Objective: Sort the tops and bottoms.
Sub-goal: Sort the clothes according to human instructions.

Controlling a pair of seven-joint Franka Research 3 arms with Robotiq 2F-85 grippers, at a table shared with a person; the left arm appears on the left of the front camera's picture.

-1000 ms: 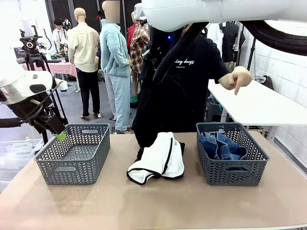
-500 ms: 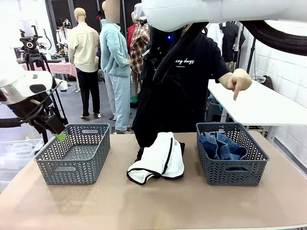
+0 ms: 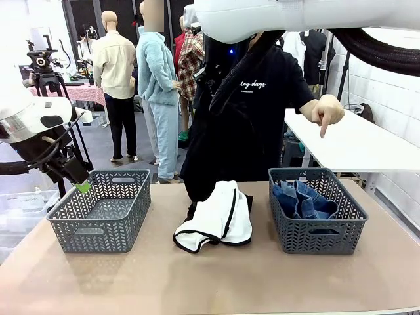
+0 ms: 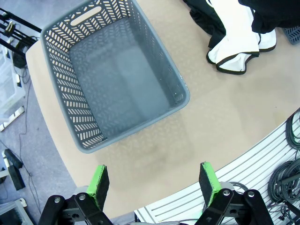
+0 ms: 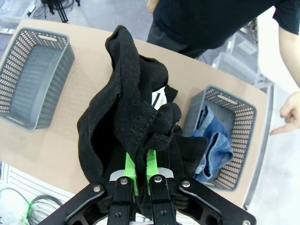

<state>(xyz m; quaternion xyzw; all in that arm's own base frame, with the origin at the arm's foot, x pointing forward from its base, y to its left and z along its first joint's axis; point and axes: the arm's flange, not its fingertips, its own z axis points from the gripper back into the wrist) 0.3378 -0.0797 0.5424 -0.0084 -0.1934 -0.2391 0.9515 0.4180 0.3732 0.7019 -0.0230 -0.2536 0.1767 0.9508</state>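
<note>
Sorting stands partly done. Front view: the blue denim piece (image 3: 303,199) lies in the right basket (image 3: 317,237), and the left basket (image 3: 98,231) has nothing in it. The left gripper (image 3: 80,185) hangs just outside that basket's near left corner, holding nothing. One black piece (image 3: 203,157) hangs in the air from under the right arm (image 3: 295,16), above the white piece with black edging (image 3: 220,220), which lies on the table (image 3: 216,282) between the baskets. A dark fold shows at the white piece's far edge; whether that is another black piece or the hanging hem, I cannot tell. The person's hand (image 3: 325,110) points down over the right basket. Left wrist view: the jaws stand wide apart and bare, with the empty basket straight ahead of them and the white piece farther off to one side. Right wrist view: the right gripper (image 5: 140,164) has its jaws pinched tight on the black piece, which bunches up directly ahead of the pads and hides the table below; the denim basket lies off to one side of the jaws, the empty basket to the other. Judgement: one garment is binned and one is in the air. The white piece remains, with whatever black lies under it. Which basket suits the held piece is not readable, though the pointing hand suggests the right one.
</note>
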